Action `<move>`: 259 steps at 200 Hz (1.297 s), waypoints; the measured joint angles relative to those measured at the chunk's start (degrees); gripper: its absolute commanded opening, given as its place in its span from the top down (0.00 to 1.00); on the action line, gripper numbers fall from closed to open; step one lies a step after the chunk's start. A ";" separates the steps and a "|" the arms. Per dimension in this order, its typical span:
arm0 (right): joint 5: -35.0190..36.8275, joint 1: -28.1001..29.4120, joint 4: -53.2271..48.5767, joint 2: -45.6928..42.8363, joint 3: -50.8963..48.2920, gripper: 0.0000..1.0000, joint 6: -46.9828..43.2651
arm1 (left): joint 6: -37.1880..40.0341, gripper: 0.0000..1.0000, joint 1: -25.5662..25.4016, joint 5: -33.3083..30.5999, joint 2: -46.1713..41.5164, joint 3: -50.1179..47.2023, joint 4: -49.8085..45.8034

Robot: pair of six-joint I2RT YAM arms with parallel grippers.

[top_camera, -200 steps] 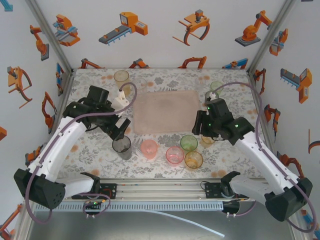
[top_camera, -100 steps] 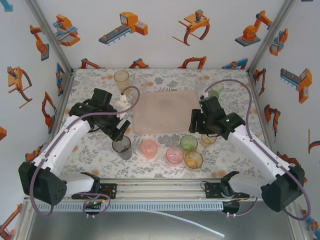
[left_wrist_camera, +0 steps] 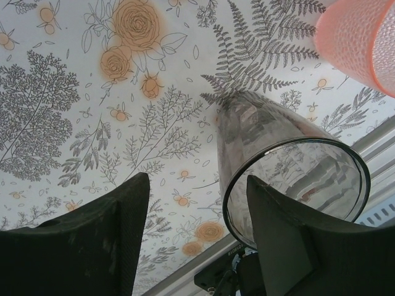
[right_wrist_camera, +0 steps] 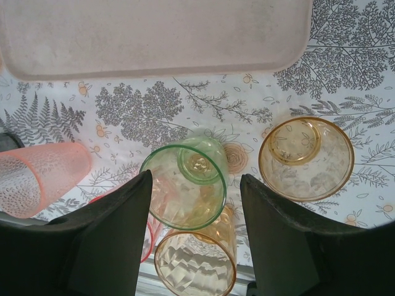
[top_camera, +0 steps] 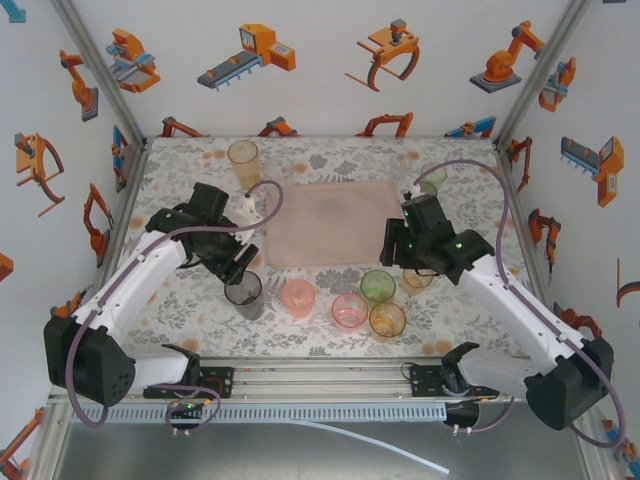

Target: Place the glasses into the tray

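Observation:
The pale pink tray (top_camera: 330, 222) lies bare at the table's middle; its near edge (right_wrist_camera: 154, 37) shows in the right wrist view. A smoky grey tumbler (top_camera: 243, 292) stands upright at front left. My left gripper (top_camera: 243, 263) hangs open just over it, the near wall of the grey tumbler (left_wrist_camera: 290, 179) between the fingers and the right finger over its mouth. My right gripper (top_camera: 395, 262) is open above a green tumbler (top_camera: 378, 286), and that green tumbler (right_wrist_camera: 185, 185) sits in the gap between its fingers. My left gripper (left_wrist_camera: 197, 209) and right gripper (right_wrist_camera: 194, 209) hold nothing.
Two pink tumblers (top_camera: 298, 297) (top_camera: 349, 310), an orange one (top_camera: 387, 320) and a short orange one (top_camera: 415, 280) crowd the front row. A tall orange tumbler (top_camera: 242, 158) stands back left, a green one (top_camera: 433, 177) back right. Frame posts edge the table.
The left wrist has sunk lower over the grey tumbler. The right wrist has shifted slightly left and back over the green tumbler. No tumbler has moved.

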 measured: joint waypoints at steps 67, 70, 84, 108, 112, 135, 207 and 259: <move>0.00 0.00 1.36 0.70 -0.15 0.44 0.00 | -0.76 0.51 -0.11 -0.37 -0.11 -0.85 0.92; 0.00 0.00 1.38 0.70 -0.22 0.44 0.00 | -0.79 0.51 -0.11 -0.39 -0.13 -0.87 0.96; 0.02 0.00 1.44 0.66 -0.48 0.44 -0.02 | -0.98 0.55 -0.28 -0.55 -0.22 -1.09 1.01; 0.17 0.00 1.44 0.55 -1.07 0.44 0.00 | -1.29 0.57 -0.79 -0.85 -0.22 -1.29 1.03; 0.17 0.00 1.44 0.52 -1.16 0.44 0.00 | -1.33 0.57 -0.85 -0.94 -0.24 -1.29 1.03; 0.20 0.00 1.42 0.37 -1.38 0.44 0.00 | -1.53 0.59 -1.25 -1.38 -0.24 -1.29 1.03; 0.66 0.00 1.84 -0.81 -2.56 0.44 0.00 | -2.21 0.74 -2.75 -3.56 -0.24 -1.29 1.05; 1.27 0.00 2.05 -0.83 -3.43 0.44 0.00 | -2.71 0.80 -3.17 -5.11 -0.24 -1.27 1.03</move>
